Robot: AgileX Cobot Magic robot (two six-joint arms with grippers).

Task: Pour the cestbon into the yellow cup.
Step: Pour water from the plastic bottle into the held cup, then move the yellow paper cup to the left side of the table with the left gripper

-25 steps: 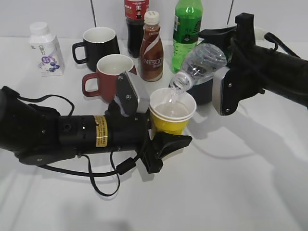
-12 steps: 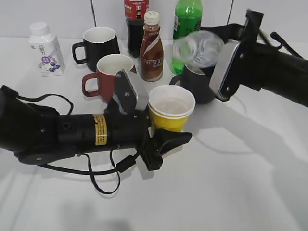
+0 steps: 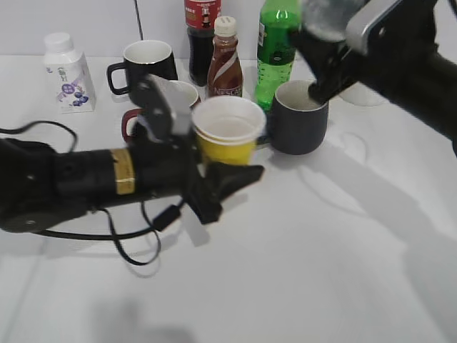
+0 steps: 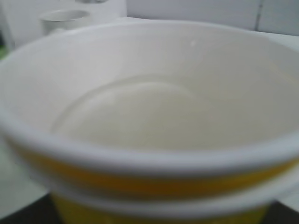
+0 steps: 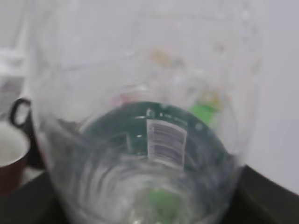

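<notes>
- Two grippers hold: left gripper (image 3: 207,175) clamps the cup (image 3: 227,128), soft paper that crushes easily.
- Right gripper (image 3: 335,43), at 1 o'clock, grasps the slippery bottle (image 5: 145,140).

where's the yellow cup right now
In the exterior view the yellow cup sits left of centre in the left gripper, just in front of the red mug and left of the grey mug.

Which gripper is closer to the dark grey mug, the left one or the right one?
The right one. The right gripper, holding the cestbon, hangs just above the dark grey mug. The left gripper holds the yellow cup beside it.
</notes>
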